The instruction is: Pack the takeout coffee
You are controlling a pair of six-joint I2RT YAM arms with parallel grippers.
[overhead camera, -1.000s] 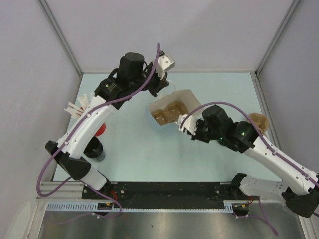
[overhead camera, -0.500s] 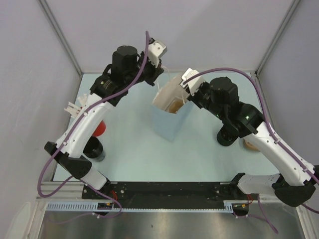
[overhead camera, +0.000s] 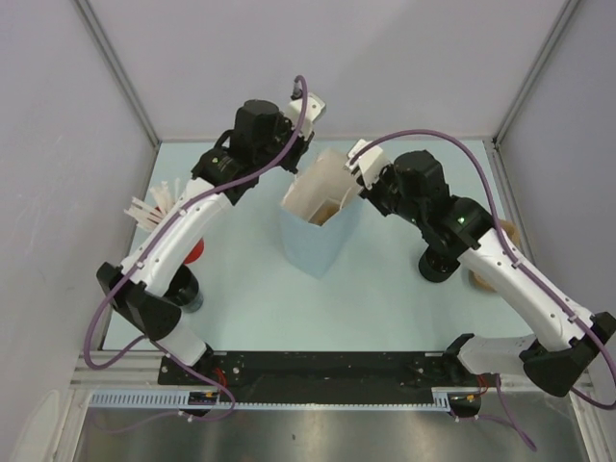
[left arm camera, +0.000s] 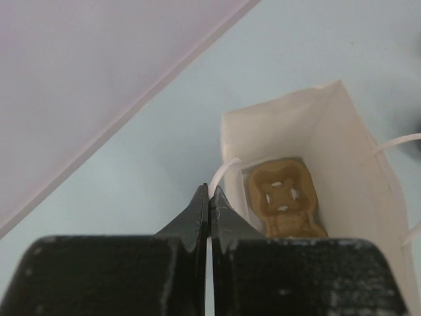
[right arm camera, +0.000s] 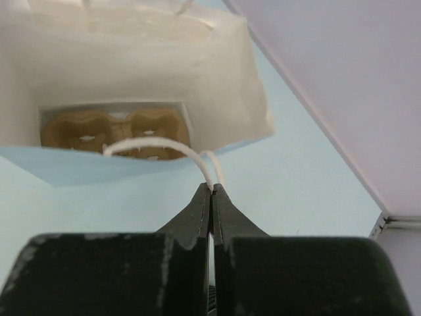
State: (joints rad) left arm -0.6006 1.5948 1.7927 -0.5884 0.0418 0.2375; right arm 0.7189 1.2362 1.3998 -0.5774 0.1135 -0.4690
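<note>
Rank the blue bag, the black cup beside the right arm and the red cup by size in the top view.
1. blue bag, clearly largest.
2-3 unsure: black cup shows more than red cup, but both are partly hidden.

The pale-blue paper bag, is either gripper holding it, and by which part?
Both hold it. The left gripper is shut on one white cord handle of the pale-blue paper bag. The right gripper pinches the opposite handle.
</note>
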